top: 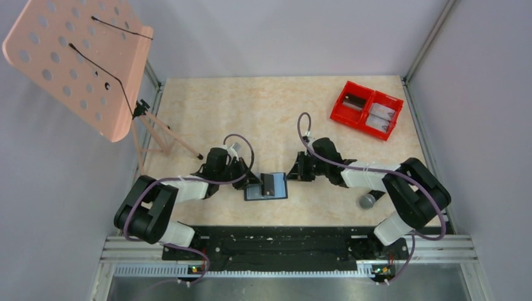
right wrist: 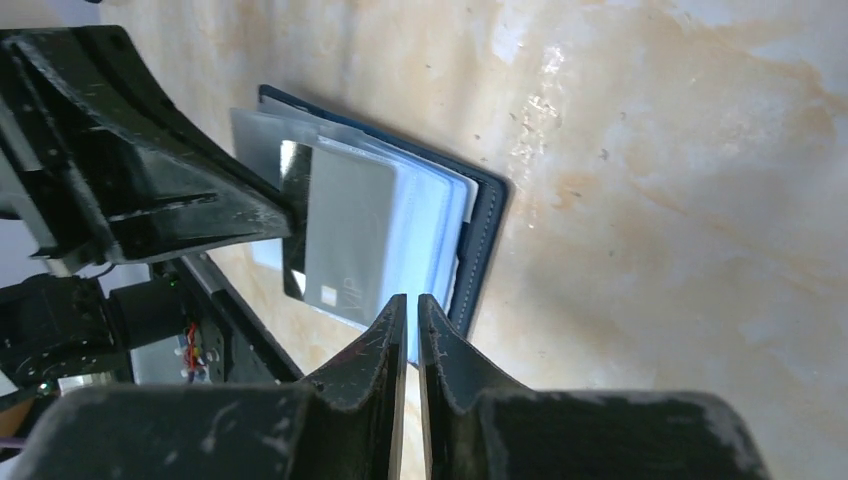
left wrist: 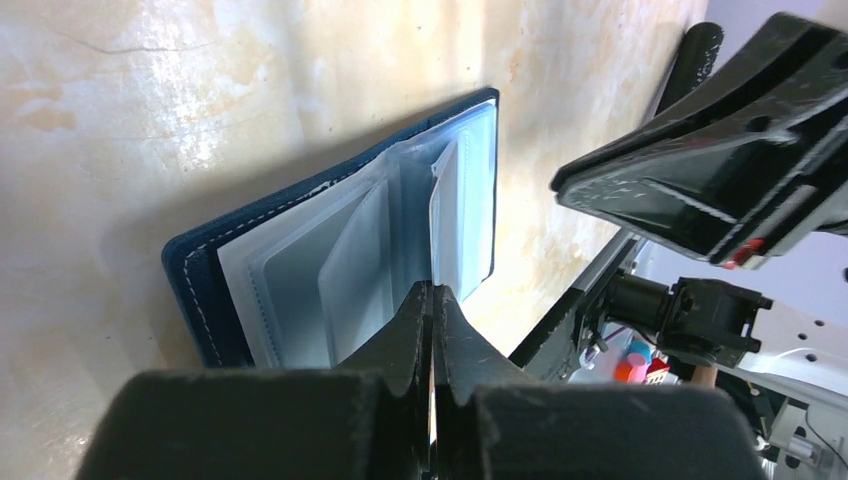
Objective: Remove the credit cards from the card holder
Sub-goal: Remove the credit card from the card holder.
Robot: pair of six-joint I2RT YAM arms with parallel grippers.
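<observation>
right gripper [right wrist: 408, 300], black claw, a sliver apart, empty; left gripper [left wrist: 433, 290] closed tight.
navy-blue bifold card holder [right wrist: 487, 215] open at frame centre; black plastic credit card [right wrist: 345, 225] inside: light, stiff, slick, probably best pinched at an exposed edge.

1. Top cam is sitting high above and behind the arms, looking steeply down, so it's taking in the whole table [top: 263, 106] from far off, bases along the bottom edge.
2. Left wrist cam is riding right behind the left gripper [left wrist: 432, 290], peering low along its jaws, super close to the card holder [left wrist: 195, 290].
3. Right wrist cam is doing the same behind the right gripper [right wrist: 408, 300], facing the other way.
4. Both wrist views are sharing the card holder, each is catching the opposite gripper, and the top view is covering all of it mid-table.
</observation>
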